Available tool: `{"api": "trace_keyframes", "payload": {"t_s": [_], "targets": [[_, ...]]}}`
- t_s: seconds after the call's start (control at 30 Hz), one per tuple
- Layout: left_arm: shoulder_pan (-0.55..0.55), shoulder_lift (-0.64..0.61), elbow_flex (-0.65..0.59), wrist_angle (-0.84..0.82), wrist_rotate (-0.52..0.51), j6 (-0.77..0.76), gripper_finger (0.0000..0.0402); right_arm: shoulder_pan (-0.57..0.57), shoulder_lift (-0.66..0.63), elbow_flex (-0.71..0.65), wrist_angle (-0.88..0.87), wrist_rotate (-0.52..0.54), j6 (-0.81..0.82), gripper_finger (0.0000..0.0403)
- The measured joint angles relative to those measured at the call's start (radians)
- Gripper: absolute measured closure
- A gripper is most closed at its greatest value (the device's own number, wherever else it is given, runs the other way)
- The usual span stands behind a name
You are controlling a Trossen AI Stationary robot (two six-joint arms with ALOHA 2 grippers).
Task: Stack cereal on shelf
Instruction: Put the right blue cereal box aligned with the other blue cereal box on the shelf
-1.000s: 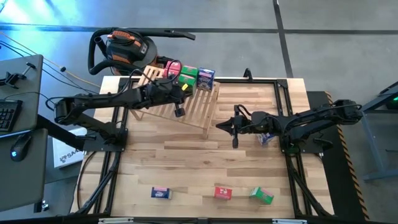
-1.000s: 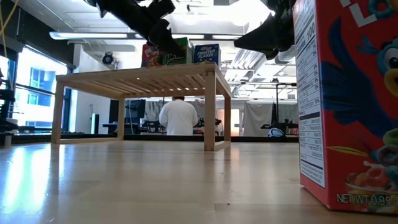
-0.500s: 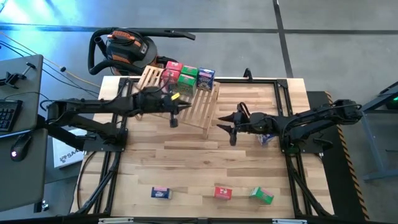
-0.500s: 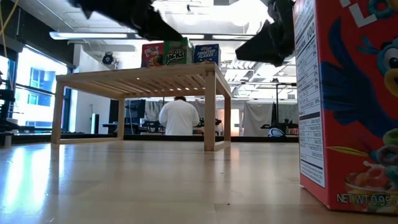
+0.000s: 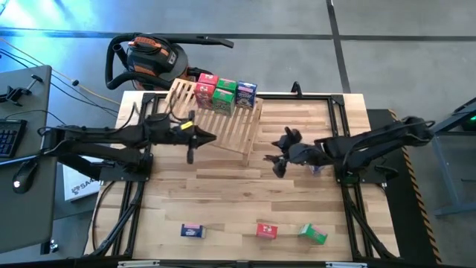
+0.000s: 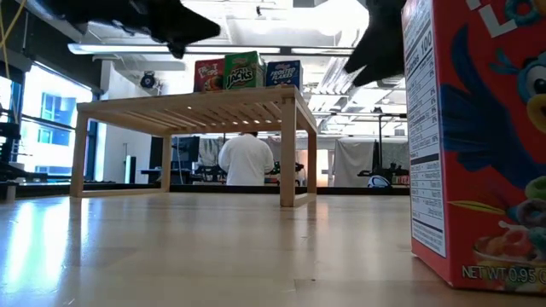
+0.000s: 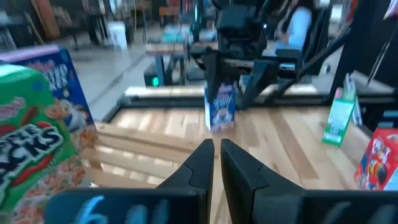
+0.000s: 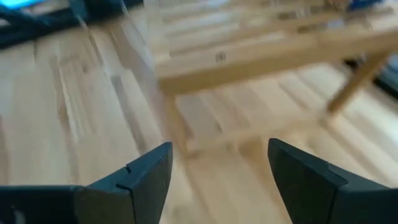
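The slatted wooden shelf (image 5: 216, 119) stands at the table's far left on its short legs. Five cereal boxes stand upright on its far end: two red (image 5: 206, 83), two green (image 5: 223, 93) and one blue (image 5: 246, 94). My left gripper (image 5: 190, 152) is shut and empty, off the shelf's near-left side. My right gripper (image 5: 277, 165) hovers open and empty, right of the shelf's near corner. Just behind it, a blue box (image 7: 221, 107) stands on the table. Blue (image 5: 193, 231), red (image 5: 267, 230) and green (image 5: 313, 234) boxes sit along the near edge.
A black metal frame (image 5: 338, 134) borders the tabletop. A shop vacuum (image 5: 149, 59) sits beyond the far left corner. In the low view, a person (image 6: 246, 160) stands in the room behind the shelf. Bare tabletop (image 5: 223, 193) lies between the shelf and the near row of boxes.
My left gripper has drawn back from above the shelf toward the table's left and near edges, staying shut; a green box now shows uncovered on the shelf. My right gripper has opened and turned a little, staying nearly in place.
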Motion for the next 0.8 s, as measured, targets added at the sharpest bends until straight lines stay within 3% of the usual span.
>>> {"api": "trace_keyframes", "payload": {"t_s": [0.23,0.37,0.57,0.8], "targets": [[0.001,-0.114,-0.188,0.252,0.018,0.023,0.0381,0.109,0.0,0.249,-0.679,-0.016,0.453,0.015],[0.002,-0.152,-0.223,0.267,0.016,0.035,0.0381,0.134,-0.001,0.294,-0.991,-0.122,0.714,0.015],[0.002,-0.158,-0.228,0.246,0.016,0.036,0.0381,0.108,-0.001,0.27,-1.146,-0.244,0.85,0.0122],[0.002,-0.158,-0.228,0.212,0.016,0.036,0.0381,0.02,-0.001,0.183,-1.159,-0.313,0.855,0.0101]]}}
